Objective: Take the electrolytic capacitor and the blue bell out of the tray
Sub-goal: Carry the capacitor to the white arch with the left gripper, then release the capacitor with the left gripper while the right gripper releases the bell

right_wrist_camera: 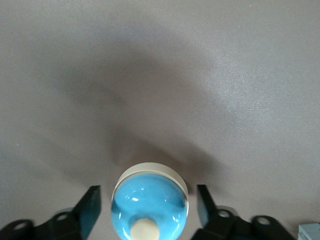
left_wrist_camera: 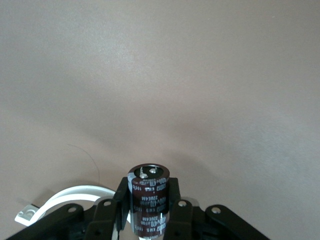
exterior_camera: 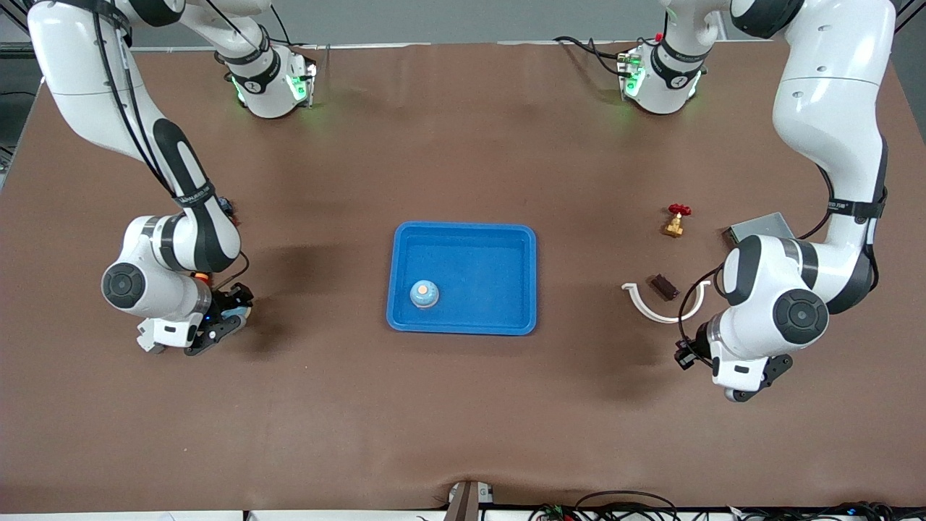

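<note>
The left gripper (left_wrist_camera: 148,212) is clenched on the electrolytic capacitor (left_wrist_camera: 150,197), a dark cylinder held by its sides, over the bare table at the left arm's end, well apart from the tray (exterior_camera: 463,229). I judge it light and stiff, but its sleeve is smooth, so the hold should be on the round wall and not on the end with the metal terminals. The right gripper (exterior_camera: 224,325) is at the right arm's end of the table; its fingers (right_wrist_camera: 90,210) stand released on both sides of a blue bell (right_wrist_camera: 150,200) that rests on the table. Another blue bell (exterior_camera: 424,294) lies in the tray, in the corner nearer to the camera. Its dome looks hard and slippery; taking it low, at the pale base, seems safest.
</note>
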